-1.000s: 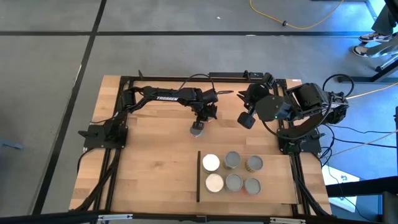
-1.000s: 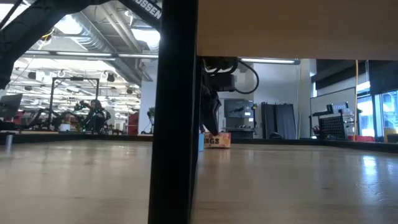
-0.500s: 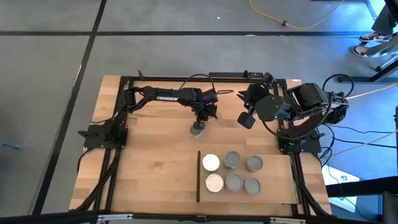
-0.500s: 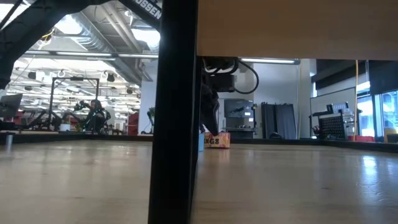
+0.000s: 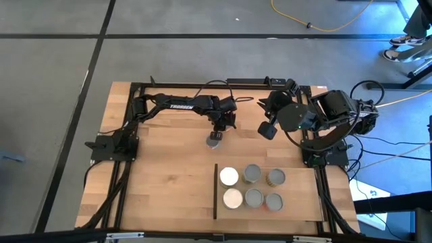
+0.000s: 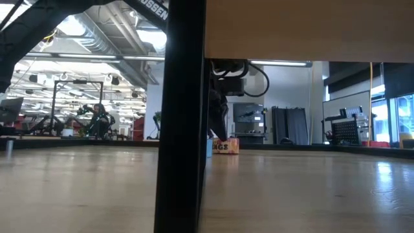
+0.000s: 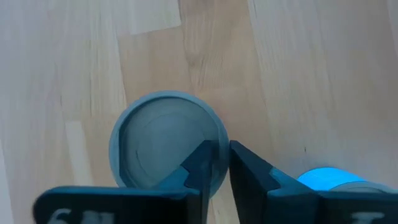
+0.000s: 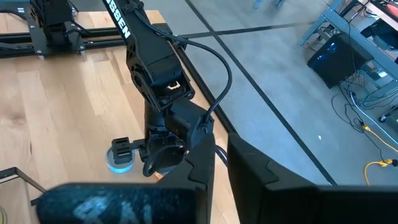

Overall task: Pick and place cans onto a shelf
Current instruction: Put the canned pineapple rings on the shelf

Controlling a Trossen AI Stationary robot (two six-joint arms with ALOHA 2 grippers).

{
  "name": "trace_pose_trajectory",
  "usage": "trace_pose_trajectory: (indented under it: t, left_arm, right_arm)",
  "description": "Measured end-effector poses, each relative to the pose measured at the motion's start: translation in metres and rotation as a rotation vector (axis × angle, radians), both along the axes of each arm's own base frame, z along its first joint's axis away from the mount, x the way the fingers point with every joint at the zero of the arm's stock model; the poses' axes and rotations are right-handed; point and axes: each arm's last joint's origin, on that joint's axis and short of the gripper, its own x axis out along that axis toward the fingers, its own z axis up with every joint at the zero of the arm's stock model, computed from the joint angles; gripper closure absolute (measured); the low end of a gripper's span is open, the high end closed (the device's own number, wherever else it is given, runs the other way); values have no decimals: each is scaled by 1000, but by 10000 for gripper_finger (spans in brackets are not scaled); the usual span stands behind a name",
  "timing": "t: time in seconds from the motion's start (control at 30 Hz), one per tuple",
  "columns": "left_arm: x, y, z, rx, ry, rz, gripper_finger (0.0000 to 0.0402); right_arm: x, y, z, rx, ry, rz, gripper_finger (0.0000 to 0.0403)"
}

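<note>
Left tool down on one of two loose cans mid-table, fingers nearly together at its rim, grasp unclear; right tool parked near, fingers clenched; six cans on shelf.

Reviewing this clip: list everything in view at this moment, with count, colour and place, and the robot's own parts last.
Cans on the shelf: six, two rows of three; two white-topped at the end by the dark strip, four silver-grey.
Loose cans: two, on the tabletop just beyond the shelf, one with a grey top under the left tool, one blue-sided close by.
Shelf: one, light wood, thin dark strip along one short edge, near-right part of the table.
Tabletop: one, wood, black frame.
Yellow cable: one, on the grey floor behind the table.
Left tool: dark, fingers nearly together, one finger overlapping a loose can's rim.
Right tool: dark, raised near the table's far right, fingers close together.
</note>
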Motion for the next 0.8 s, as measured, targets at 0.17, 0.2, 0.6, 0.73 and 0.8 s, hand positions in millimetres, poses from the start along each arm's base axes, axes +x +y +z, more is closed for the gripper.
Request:
trace_pose_trajectory:
  t: [0.17,0.2,0.6,0.73,0.8]
  left_arm:
    - [0,0,5,19,-4,61,327]
    - [0,0,6,34,-9,67,325]
    - [-9,-7,28,57,19,87,325]
    - [-21,-11,77,42,-10,98,324]
    - [-30,-13,106,19,-31,131,327]
  right_arm:
    - [0,0,0,11,4,11,357]
    - [0,0,0,11,4,11,357]
    - [0,0,0,-4,18,24,357]
    - [1,-3,0,-18,27,24,357]
    - [1,-9,1,-15,25,3,357]
